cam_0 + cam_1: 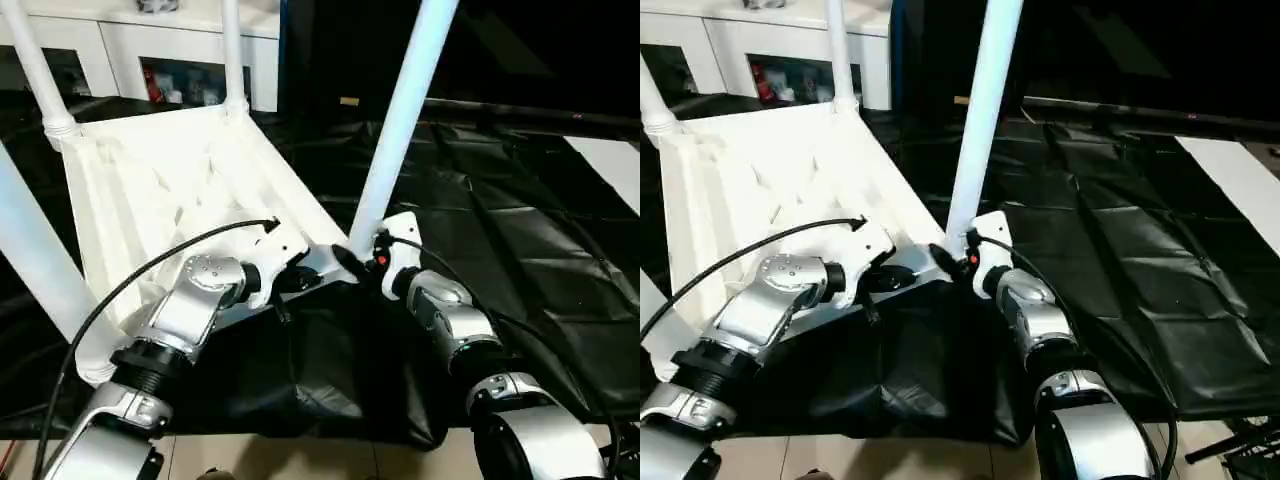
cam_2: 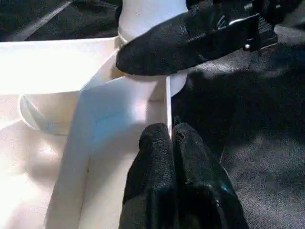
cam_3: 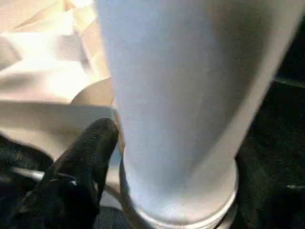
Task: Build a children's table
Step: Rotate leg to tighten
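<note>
Table top [image 1: 150, 190]: you have it upside down on the black sheet [image 1: 520, 260], ribbed underside facing up, tilted so the near edge sits by your grippers.
Legs: four white legs stand in the corner sockets. Near right leg [image 1: 400, 120] rises from the corner between your grippers; near left leg [image 1: 40, 270] leans past your left forearm; two far legs [image 1: 232, 50] stand at the back corners.
Left gripper [image 2: 170, 138]: your two black fingers are pressed together, with the thin rim of the table top at their tips, just beside the near right socket. Whether they pinch the rim, you cannot tell.
Right gripper [image 1: 352, 262]: at the base of the near right leg, one black finger [image 3: 90, 148] lying against the collar. The second finger is only dimly visible on the other side of the leg; the gripper is partly open, but you cannot tell the grip.
Background: white cabinet [image 1: 130, 50] behind the table, well apart.
</note>
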`<state>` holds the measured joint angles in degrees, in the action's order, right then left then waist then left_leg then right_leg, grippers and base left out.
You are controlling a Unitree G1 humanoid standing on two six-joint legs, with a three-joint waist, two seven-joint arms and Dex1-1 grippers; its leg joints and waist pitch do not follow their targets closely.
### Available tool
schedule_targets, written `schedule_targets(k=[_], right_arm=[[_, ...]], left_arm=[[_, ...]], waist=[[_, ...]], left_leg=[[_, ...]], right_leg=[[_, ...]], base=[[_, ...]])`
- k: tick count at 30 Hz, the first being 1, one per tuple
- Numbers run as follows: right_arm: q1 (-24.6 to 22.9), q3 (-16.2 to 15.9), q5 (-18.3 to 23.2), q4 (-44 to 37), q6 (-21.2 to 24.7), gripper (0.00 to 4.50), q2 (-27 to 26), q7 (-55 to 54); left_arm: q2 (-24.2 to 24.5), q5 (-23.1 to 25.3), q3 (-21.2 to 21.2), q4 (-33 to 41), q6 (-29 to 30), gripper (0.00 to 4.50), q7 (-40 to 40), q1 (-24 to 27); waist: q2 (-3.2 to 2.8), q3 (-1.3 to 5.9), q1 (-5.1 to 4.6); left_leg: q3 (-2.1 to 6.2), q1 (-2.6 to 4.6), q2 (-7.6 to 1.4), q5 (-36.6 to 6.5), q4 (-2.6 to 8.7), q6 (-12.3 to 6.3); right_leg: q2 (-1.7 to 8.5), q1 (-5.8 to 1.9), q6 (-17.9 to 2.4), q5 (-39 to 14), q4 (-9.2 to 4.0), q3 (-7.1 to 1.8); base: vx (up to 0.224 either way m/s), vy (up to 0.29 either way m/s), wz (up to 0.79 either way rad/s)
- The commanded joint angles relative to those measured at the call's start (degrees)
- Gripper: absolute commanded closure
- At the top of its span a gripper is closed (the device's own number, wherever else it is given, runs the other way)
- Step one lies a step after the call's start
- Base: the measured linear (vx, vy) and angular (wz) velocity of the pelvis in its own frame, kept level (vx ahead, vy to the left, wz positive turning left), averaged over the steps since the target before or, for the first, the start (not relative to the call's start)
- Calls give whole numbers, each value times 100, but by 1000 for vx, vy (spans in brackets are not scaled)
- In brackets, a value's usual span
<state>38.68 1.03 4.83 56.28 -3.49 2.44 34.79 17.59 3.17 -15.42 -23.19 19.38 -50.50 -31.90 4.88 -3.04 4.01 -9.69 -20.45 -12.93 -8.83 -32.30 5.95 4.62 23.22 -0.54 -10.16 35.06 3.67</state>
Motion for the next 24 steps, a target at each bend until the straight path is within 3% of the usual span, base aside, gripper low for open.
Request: schedule_targets(k=[1,3,5,9,24], right_arm=[[-31,-318,-81,-7,-16,79,-51,419],[-44,-320,-79,-9,-51,79,7,490],[-84,-326,-81,-44,-79,68,103,604],[-116,-290,-97,-79,-119,68,185,705],[-89,-239,-49,-59,-196,68,277,884]], left_arm=[[-70,29,-178,229,53,450,-69,-57],[-93,-1,-120,211,108,450,-24,-63],[-82,32,-110,186,110,406,20,-77],[-47,125,-145,138,135,376,112,-89],[204,269,-230,118,594,376,141,-98]], waist=[[-117,356,25],[-108,362,26],[-103,361,29],[-107,364,26],[-115,356,-20]], left_leg=[[-38,27,-31,-1761,376,51],[-41,27,-29,-1721,370,41],[-49,22,-27,-1662,363,21],[-43,9,-26,-1651,365,19],[-39,18,-29,-1725,369,10]], right_leg=[[278,-235,-1035,-1469,-423,-216],[276,-243,-1053,-1423,-420,-215],[271,-247,-1080,-1331,-414,-218],[274,-264,-1075,-1310,-408,-217],[269,-250,-1126,-1420,-422,-214]], base=[[0,0,0],[0,0,0],[0,0,0],[0,0,0],[0,0,0]])
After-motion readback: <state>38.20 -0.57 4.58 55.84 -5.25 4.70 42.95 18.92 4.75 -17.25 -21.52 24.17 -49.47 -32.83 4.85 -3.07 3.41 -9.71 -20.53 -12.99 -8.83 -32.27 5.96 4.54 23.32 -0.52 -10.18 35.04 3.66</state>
